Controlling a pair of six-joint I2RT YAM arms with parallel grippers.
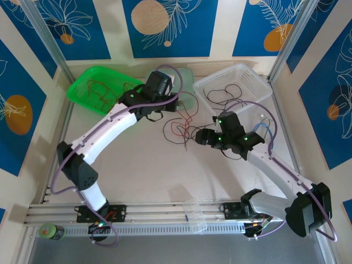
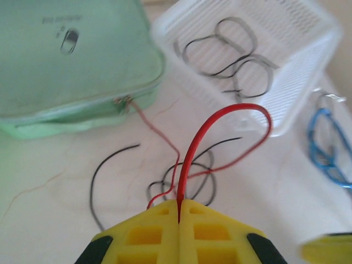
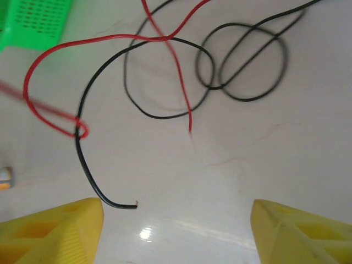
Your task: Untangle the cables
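- The left gripper (image 2: 179, 208) is clamped on a red cable (image 2: 186, 162), which arches up out of the closed yellow fingers and curves over toward the white basket (image 2: 308, 71).
- The right gripper (image 3: 176, 212) is released, its fingers spread wide. It hovers over the loose end of a black cable (image 3: 82, 148) lying on the table (image 3: 247, 165).
- Done so far, it seems: black strands (image 1: 228, 93) lie in the white basket and red strands (image 1: 104, 91) in the green basket (image 1: 80, 91). From above they are too thin to count.
- Left to do: the tangle (image 1: 179, 129) on the table between the two baskets. There red crosses black in several places, and the black loops (image 3: 242, 66) overlap one another.
- My judgement is that the task is partway through, and the pinched red cable has yet to be drawn clear of the black ones.
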